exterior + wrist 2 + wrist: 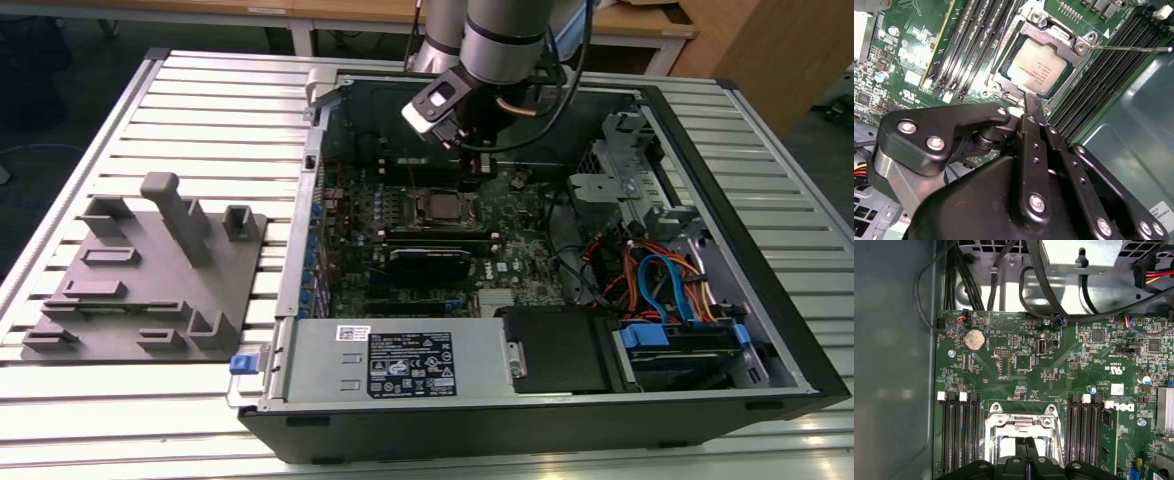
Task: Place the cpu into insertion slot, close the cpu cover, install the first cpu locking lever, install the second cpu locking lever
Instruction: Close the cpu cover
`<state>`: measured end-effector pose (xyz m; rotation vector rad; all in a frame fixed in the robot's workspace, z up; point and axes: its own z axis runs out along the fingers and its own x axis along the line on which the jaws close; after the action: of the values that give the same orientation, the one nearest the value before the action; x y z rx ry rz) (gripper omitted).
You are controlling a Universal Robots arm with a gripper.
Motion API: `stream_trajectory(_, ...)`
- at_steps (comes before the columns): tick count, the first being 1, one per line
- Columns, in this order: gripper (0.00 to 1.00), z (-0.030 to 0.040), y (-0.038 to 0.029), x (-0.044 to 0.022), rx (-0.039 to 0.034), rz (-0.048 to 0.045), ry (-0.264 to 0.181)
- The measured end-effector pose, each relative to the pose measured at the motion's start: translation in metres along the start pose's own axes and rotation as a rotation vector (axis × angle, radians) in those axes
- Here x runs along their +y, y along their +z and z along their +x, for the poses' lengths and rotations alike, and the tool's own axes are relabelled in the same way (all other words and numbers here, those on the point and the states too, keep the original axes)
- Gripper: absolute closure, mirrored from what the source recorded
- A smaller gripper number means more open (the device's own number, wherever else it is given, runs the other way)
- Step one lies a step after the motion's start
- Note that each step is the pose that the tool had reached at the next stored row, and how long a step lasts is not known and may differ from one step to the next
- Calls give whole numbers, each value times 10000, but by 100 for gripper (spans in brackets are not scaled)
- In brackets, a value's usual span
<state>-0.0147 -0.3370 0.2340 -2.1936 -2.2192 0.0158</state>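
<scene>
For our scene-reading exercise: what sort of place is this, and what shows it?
Probably a robotics lab bench for computer assembly: an open computer case lies on a slatted metal table, the gripper hangs near the cpu on its motherboard, and a grey moulded fixture sits beside the case.

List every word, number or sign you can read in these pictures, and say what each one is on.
Little can be quoted with confidence. Print shows here:
power supply label, exterior view: rows of text and symbols, too small to read.
cpu, second wrist view: faint lines of print on its metal top, not legible.
motherboard, first wrist view: DELL in white, other markings too small to read.
white sticker on that board: unreadable.
</scene>
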Motion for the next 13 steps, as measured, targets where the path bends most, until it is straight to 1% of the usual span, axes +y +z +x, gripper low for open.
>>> stream_trajectory(5, 90, 1, 32, -96, 9, 1, -74)
stream_trajectory(10, 90, 1, 83, -208, 17, 3, -204)
stream_trajectory(13, 90, 0, 110, -262, 35, 3, -227)
